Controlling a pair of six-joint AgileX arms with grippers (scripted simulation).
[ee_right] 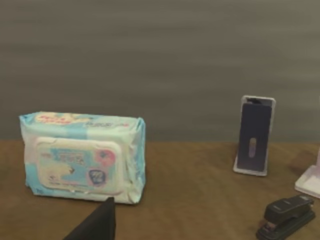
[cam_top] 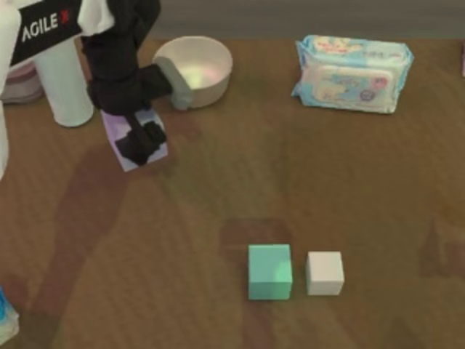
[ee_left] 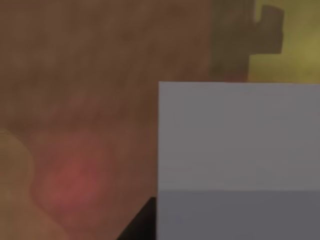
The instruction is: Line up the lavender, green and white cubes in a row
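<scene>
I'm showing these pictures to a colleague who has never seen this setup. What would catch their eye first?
Most striking is the left tool over the lavender cube at the table's far left, beside the cream bowl; the cube fills much of the left wrist view. Next come the green cube and white cube, side by side near the front, and the pack of wet wipes at the far right.

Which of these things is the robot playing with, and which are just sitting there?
For the job: lavender cube under the left gripper; green cube; white cube.

Just lying about: bowl, pack of wipes, white bottle, phone stand, stapler.
</scene>
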